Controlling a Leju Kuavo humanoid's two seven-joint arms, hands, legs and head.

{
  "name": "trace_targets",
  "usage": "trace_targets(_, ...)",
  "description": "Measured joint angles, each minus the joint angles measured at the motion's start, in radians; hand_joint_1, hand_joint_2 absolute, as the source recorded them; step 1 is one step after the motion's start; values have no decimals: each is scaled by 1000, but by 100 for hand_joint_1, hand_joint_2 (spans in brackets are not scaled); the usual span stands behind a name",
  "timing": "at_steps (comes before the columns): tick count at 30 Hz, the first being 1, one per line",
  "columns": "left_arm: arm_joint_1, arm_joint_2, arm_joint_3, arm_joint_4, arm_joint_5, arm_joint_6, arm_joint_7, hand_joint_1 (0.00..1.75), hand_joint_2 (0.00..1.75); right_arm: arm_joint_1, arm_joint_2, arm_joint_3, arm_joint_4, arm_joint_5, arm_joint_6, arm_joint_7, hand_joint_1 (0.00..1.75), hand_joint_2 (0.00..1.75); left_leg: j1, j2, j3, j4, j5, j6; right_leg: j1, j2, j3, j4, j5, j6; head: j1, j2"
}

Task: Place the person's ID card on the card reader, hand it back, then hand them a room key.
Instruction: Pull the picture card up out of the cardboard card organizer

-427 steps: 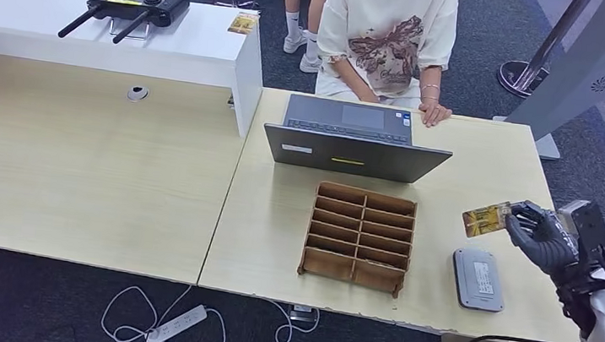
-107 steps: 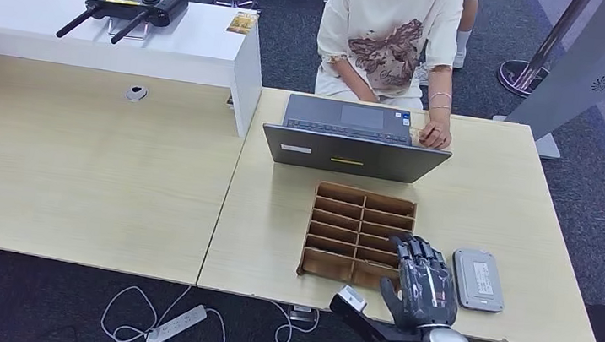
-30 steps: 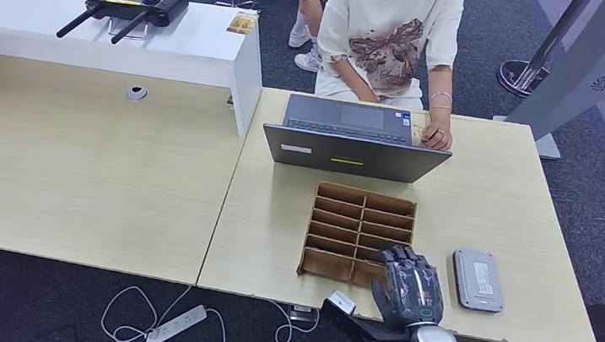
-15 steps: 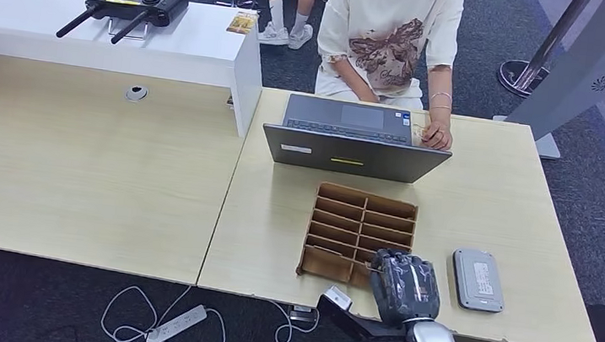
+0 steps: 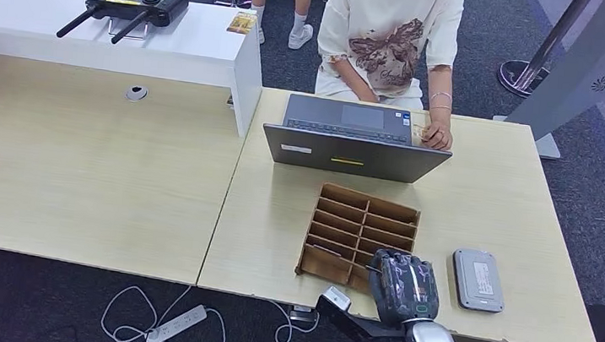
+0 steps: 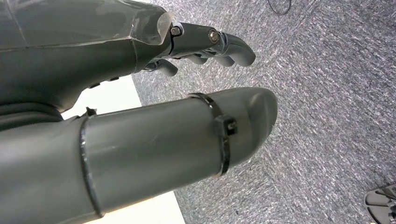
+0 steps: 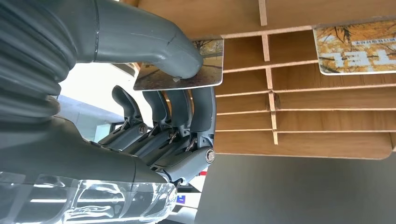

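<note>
My right hand (image 5: 404,285) is over the near right corner of the wooden card rack (image 5: 358,232) on the desk. In the right wrist view its thumb and fingers (image 7: 187,70) pinch a room key card (image 7: 208,65) with an autumn picture, at the mouth of a rack slot (image 7: 303,107). A second key card (image 7: 357,49) lies in another slot. The grey card reader (image 5: 478,279) lies to the right of the rack with nothing on it. The person (image 5: 390,36) sits behind the laptop, one hand (image 5: 436,136) on the desk. My left hand (image 6: 205,44) hangs over the carpet and holds nothing.
An open grey laptop (image 5: 355,151) stands just beyond the rack. A white counter (image 5: 102,27) with a black remote controller (image 5: 130,4) lies at the far left. The desk edge runs right below my right hand. A power strip (image 5: 174,325) and cables lie on the floor.
My right hand has moved over and down from beside the card reader to the rack with fingers closed over the rack's corner. The rack has turned a little.
</note>
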Motion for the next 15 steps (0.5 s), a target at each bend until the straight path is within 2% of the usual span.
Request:
trace_targets(7,0,0,0,0,-6,1,0,0,0,3,0,-1,-14,10,-41,-8,174,175,0,0,0,0,0,0,0,0,0,0,0,0,0,0)
trace_targets(15,0,0,0,0,-6,1,-3,0,0,4,1,-14,-30,-69,-93,-61,174,175,0,0,0,0,0,0,0,0,0,0,0,0,0,0)
